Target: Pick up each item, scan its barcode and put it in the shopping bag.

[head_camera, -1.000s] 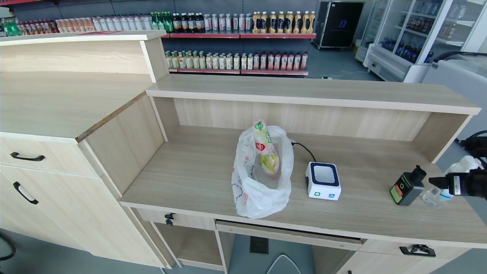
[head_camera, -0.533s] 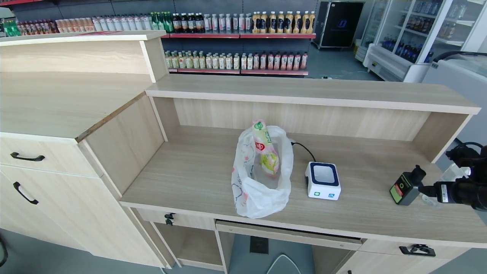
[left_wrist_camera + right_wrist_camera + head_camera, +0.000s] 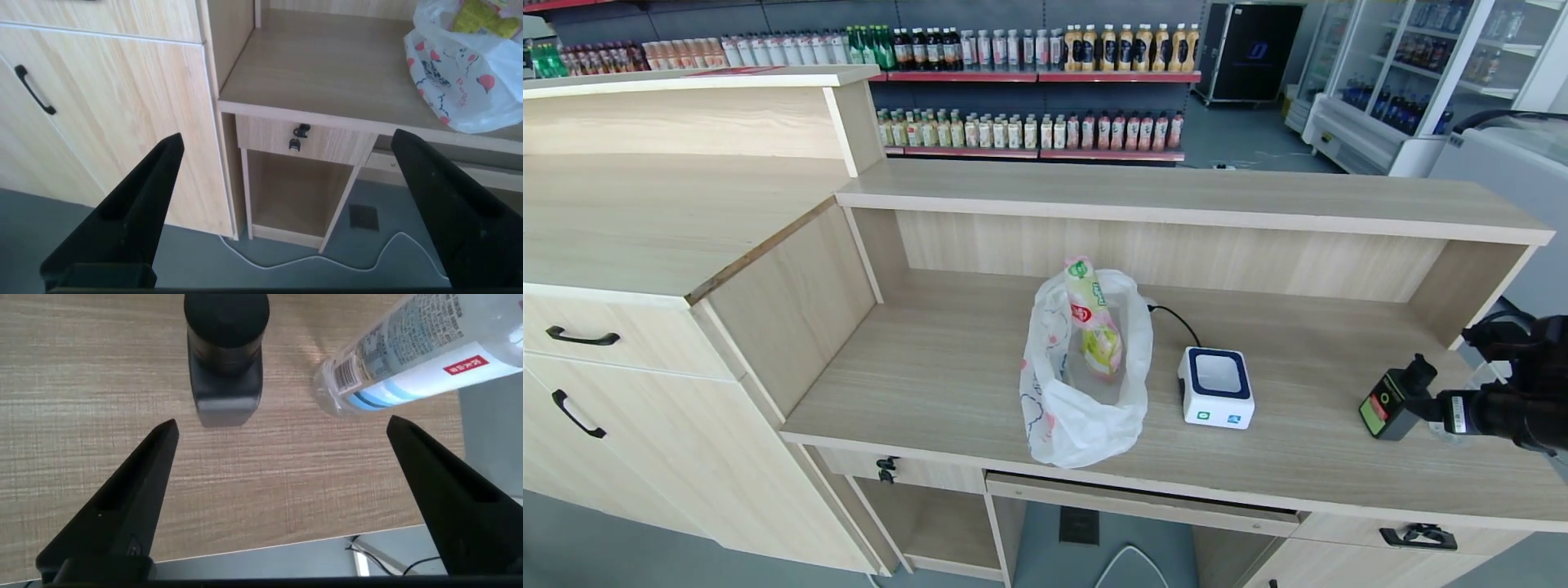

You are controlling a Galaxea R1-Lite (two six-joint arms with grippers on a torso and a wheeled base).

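Observation:
A white shopping bag (image 3: pixel 1086 408) stands on the wooden desk (image 3: pixel 947 367) with a green and pink snack pack (image 3: pixel 1094 322) inside it. To its right sits the white barcode scanner (image 3: pixel 1217 388). At the desk's right end stands a black bottle (image 3: pixel 1395 402) (image 3: pixel 225 359), and a clear plastic bottle (image 3: pixel 1486 376) (image 3: pixel 417 347) stands beside it. My right gripper (image 3: pixel 1437 408) (image 3: pixel 286 506) hovers open just above the desk by these two bottles, holding nothing. My left gripper (image 3: pixel 286 212) hangs open below the desk's front edge, and the shopping bag (image 3: pixel 462 73) lies beyond it.
A raised shelf wall (image 3: pixel 1176 253) backs the desk, and a taller cabinet (image 3: pixel 645 245) borders it on the left. The scanner's black cable (image 3: pixel 1176 318) runs toward the back wall. A small lock (image 3: pixel 301 139) sits on the drawer under the desk.
My right gripper has moved left along the desk toward the black bottle and now covers most of the clear bottle. The bag, scanner and black bottle have stayed put.

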